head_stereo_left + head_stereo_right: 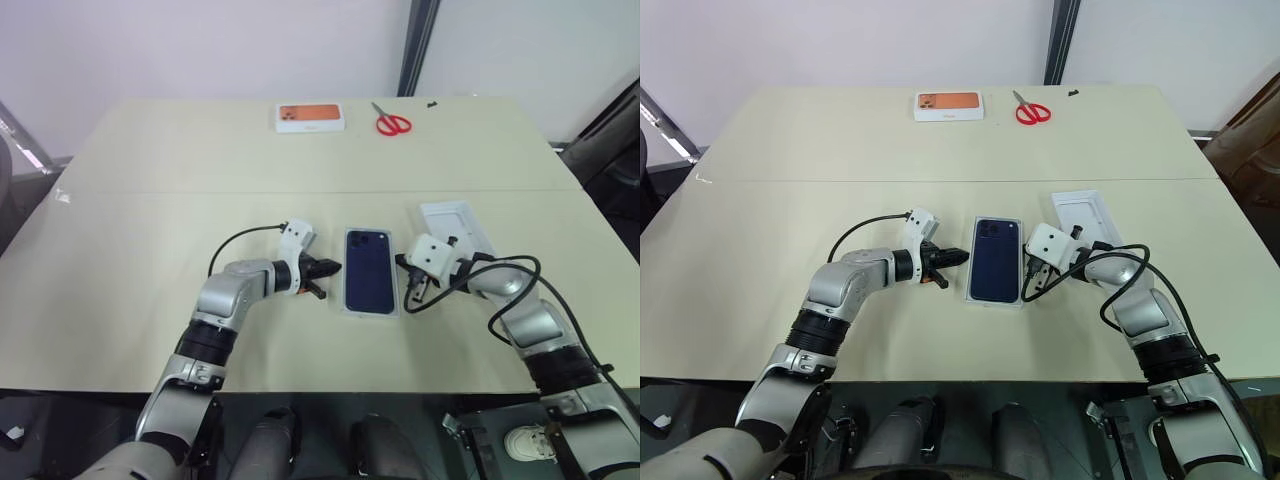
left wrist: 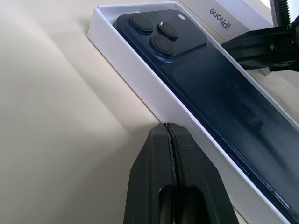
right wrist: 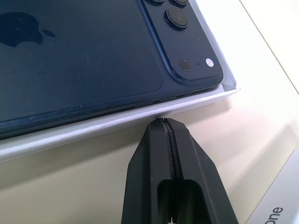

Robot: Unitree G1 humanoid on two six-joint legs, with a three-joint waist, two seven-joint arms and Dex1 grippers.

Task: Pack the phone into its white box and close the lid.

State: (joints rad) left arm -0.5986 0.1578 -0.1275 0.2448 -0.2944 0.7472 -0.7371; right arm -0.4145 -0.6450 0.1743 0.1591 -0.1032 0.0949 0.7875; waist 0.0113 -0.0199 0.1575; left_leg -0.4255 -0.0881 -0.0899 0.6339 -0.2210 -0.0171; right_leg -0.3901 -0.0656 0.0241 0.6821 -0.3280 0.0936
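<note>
We saw a beige table (image 1: 150,220) against a white wall (image 1: 200,40); at centre, the phone (image 1: 370,268) lay in the white box (image 2: 140,81), flanked by the left gripper (image 1: 328,268) and right gripper (image 1: 409,290), both closed and empty.

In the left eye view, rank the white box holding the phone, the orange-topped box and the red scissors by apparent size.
1. White box with the phone inside.
2. Orange-topped box.
3. Red scissors.
The last two lie farther from the camera, so their true sizes are uncertain.

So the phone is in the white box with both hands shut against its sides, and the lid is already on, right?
Not the lid: the left eye view shows it lying on the table to the right. The phone sits uncovered in the white box, with the left hand and right hand shut at its sides.
</note>
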